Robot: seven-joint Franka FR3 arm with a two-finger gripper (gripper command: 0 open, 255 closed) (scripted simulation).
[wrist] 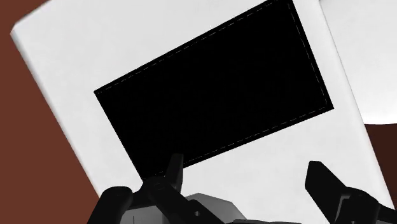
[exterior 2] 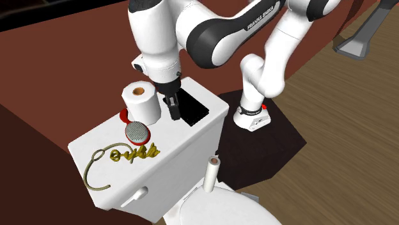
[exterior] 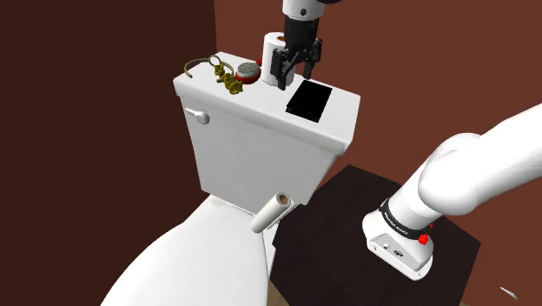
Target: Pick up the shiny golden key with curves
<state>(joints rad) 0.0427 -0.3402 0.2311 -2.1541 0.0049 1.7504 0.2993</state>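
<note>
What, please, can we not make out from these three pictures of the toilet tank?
Golden key: shoulder view, too small to trace its curves.
Red-and-grey round thing: second exterior view, in front of the toilet roll; what it is, unclear.
Black rectangle: wrist view, flat black without detail; second exterior view, the open tool overlaps one edge.
</note>
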